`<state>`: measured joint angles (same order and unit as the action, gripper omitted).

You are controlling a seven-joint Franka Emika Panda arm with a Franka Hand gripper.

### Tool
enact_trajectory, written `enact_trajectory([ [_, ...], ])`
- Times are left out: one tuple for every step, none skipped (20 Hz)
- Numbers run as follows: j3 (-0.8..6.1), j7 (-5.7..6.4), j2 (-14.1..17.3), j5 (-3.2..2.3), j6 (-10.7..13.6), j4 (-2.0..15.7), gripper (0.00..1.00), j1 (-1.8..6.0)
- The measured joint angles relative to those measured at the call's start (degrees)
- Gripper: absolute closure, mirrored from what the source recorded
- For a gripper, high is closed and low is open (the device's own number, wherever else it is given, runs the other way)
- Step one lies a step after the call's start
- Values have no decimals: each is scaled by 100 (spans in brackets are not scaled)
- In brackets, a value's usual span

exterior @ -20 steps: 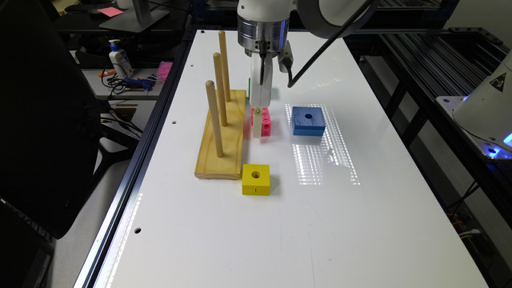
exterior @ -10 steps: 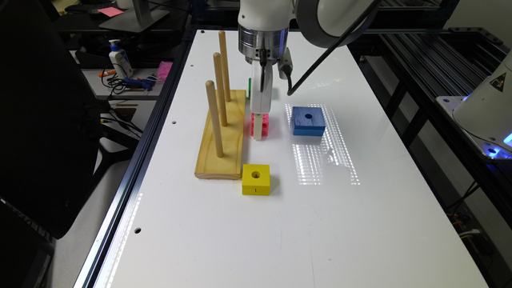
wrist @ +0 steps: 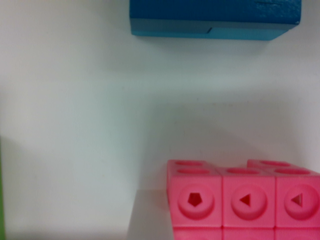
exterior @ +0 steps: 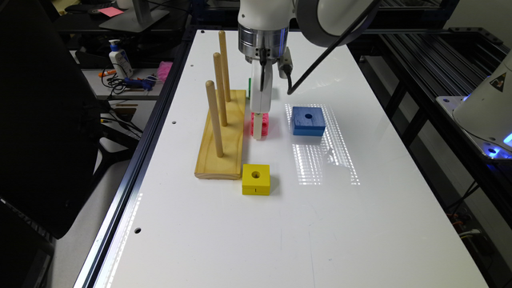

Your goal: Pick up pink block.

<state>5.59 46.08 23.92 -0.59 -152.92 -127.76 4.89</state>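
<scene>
The pink block (exterior: pixel 265 122) lies on the white table (exterior: pixel 280 224) between the wooden peg stand and the blue block. It is made of joined little cubes with holes in their faces, which the wrist view shows close up (wrist: pixel 245 200). My gripper (exterior: pixel 258 134) has come straight down over the block. Its white tip reaches the table level and covers the block's middle. Pink shows on both sides of the tip. Neither view lets me tell whether the gripper is open or shut.
A wooden stand (exterior: pixel 224 136) with three upright pegs stands just to the exterior view's left of the gripper. A blue block (exterior: pixel 308 120) (wrist: pixel 215 17) sits to its right, a yellow block (exterior: pixel 256 179) nearer the camera, and a green block (exterior: pixel 249 88) behind the gripper.
The gripper has come down from above the pink block to table level over it. The blocks have not moved.
</scene>
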Motion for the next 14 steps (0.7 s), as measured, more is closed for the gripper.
enact_trajectory([
  [0, 0, -72, 0, 68, -3, 100, 0],
  [0, 0, -138, 0, 138, -7, 100, 0],
  [0, 0, -213, 0, 207, -18, 100, 0],
  [0, 0, -256, 0, 244, -27, 100, 0],
  [1, 0, -303, 0, 276, -28, 100, 0],
  [1, 0, -376, 0, 339, -27, 100, 0],
  [2, 0, -464, 0, 424, -26, 100, 0],
  [4, 0, -572, 0, 535, -28, 100, 0],
  [5, 0, -662, 0, 630, -30, 100, 0],
  [7, 0, -733, 0, 707, -33, 100, 0],
  [8, 0, -787, 0, 762, -37, 100, -1],
  [9, 0, -821, 0, 804, -39, 100, -1],
  [9, 0, -836, 0, 821, -42, 100, -1],
  [9, 0, -841, 0, 821, -42, 100, -1],
])
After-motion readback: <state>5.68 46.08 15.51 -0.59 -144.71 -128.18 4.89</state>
